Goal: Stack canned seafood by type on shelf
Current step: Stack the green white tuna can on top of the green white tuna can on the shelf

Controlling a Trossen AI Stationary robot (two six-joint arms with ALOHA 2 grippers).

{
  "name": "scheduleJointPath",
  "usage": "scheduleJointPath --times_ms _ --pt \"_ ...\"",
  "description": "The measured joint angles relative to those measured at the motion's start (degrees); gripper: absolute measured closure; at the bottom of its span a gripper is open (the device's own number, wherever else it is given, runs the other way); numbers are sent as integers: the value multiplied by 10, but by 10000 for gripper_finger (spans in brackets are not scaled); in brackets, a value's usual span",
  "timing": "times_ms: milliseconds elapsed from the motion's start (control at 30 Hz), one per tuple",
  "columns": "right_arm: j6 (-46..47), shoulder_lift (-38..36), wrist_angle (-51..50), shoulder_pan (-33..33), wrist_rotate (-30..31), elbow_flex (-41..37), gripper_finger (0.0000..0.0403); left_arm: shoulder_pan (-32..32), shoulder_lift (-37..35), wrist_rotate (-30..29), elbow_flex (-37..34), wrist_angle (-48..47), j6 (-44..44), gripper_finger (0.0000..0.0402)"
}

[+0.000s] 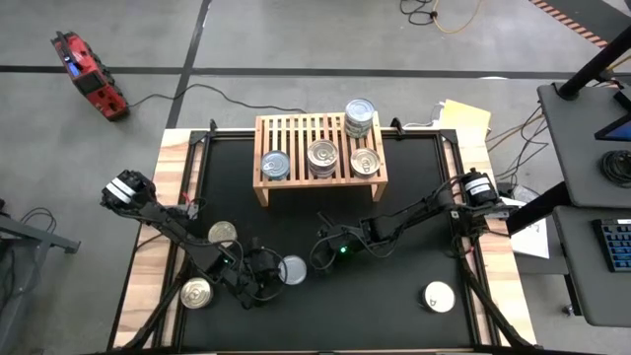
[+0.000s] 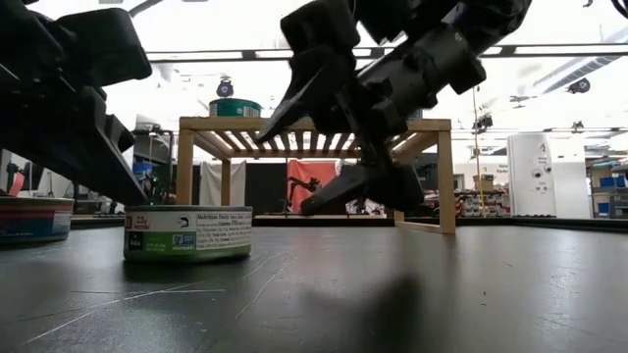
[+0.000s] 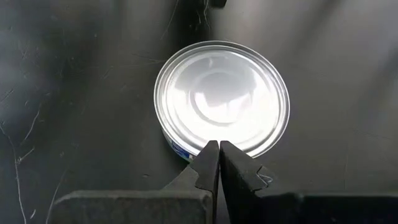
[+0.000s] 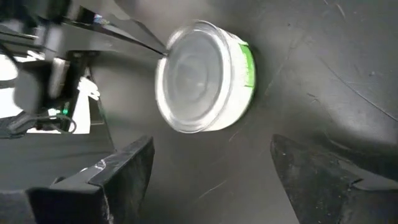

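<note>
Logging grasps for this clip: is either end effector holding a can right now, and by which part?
Nothing is held. The left end effector is shut, empty, beside the silver-lidded round tin; the right end effector stands open, short of it.

The left gripper [image 1: 264, 281] sits low at the frame's lower centre-left, fingers pressed together. The right gripper [image 1: 322, 247], just right of it near centre, apparently hovers with fingers spread wide.
</note>
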Motion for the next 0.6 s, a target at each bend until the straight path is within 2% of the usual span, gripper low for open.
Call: scheduleJointPath --times_ms 233,600 --pt "-3 35 46 0 0 9 74 -3 -1 0 -6 10 -7 401" --pt "-4 41 53 -3 16 9 71 -20 1 -5 -30 33 -35 401"
